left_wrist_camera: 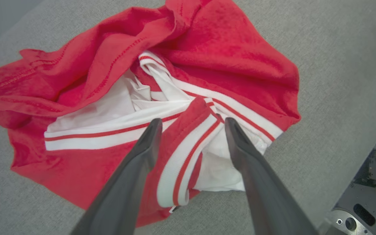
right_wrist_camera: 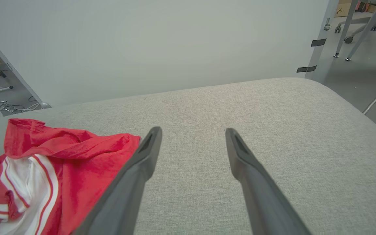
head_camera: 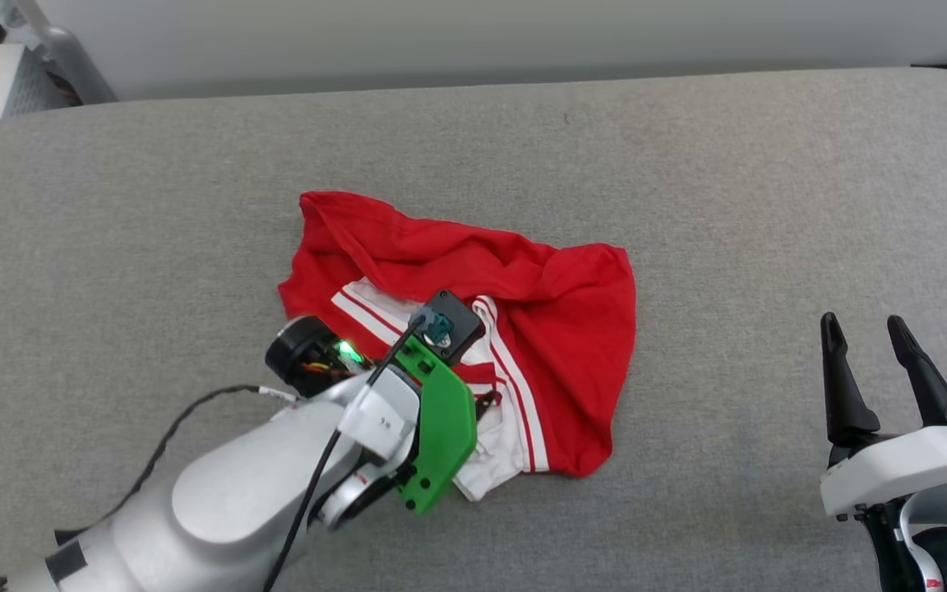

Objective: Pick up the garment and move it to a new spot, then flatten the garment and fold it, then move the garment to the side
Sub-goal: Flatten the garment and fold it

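The garment [head_camera: 547, 279] is recorded crumpled at the middle of the grey table [head_camera: 728, 164], not yet lifted, flattened or folded; the left gripper [left_wrist_camera: 193, 123] is poised wide open and empty over its striped trim, the right gripper [head_camera: 861, 329] parked open, empty, well to the right.

A grey fabric-covered surface [head_camera: 728, 164] is stretching near to far; a pale wall [right_wrist_camera: 175, 42] is standing behind it; what may be chair legs [right_wrist_camera: 365, 32] are showing far right.
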Motion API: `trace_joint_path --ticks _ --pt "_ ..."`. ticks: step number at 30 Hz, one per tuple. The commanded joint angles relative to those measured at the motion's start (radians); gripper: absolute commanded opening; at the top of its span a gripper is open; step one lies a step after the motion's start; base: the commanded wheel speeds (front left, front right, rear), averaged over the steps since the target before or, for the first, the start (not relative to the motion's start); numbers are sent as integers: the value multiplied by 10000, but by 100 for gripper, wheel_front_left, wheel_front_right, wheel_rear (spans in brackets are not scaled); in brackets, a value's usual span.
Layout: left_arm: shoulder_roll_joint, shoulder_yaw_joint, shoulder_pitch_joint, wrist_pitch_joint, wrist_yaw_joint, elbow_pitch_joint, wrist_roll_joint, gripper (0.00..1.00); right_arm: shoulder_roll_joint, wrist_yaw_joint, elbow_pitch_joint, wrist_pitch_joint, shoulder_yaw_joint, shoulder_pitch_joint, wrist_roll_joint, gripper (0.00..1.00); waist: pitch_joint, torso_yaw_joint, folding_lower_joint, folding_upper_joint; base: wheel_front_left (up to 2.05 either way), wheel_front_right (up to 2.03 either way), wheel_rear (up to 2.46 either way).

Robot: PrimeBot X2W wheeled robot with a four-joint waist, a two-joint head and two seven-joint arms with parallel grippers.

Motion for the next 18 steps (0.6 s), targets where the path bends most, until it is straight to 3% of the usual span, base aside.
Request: trace_joint_path --ticks 1,5,7,8,14,18 --pt "-37 -95 -301 184 -158 219 123 100 -16 -7 49 -79 18 -160 37 100 184 -163 1 -1 0 0 0" --pt "-163 -479 -616 892 -711 828 31 100 -16 -7 121 -160 44 -247 92 100 358 -275 1 -1 0 0 0" --pt "-244 -551 -697 982 -878 1000 -3 42 -16 -7 156 -200 27 -277 108 100 421 -298 1 -1 0 0 0" --pt "-286 -542 -726 936 -904 1076 -6 0 -16 -7 176 -220 11 -289 115 100 445 -301 1 -1 0 0 0" --pt "-393 -270 -741 210 -710 1127 89 0 -16 -7 260 -287 -105 -293 122 100 482 -147 1 -1 0 0 0" --pt "-269 137 -611 -602 -198 785 239 0 -16 -7 297 -277 -137 -282 110 100 367 34 1 -1 0 0 0"
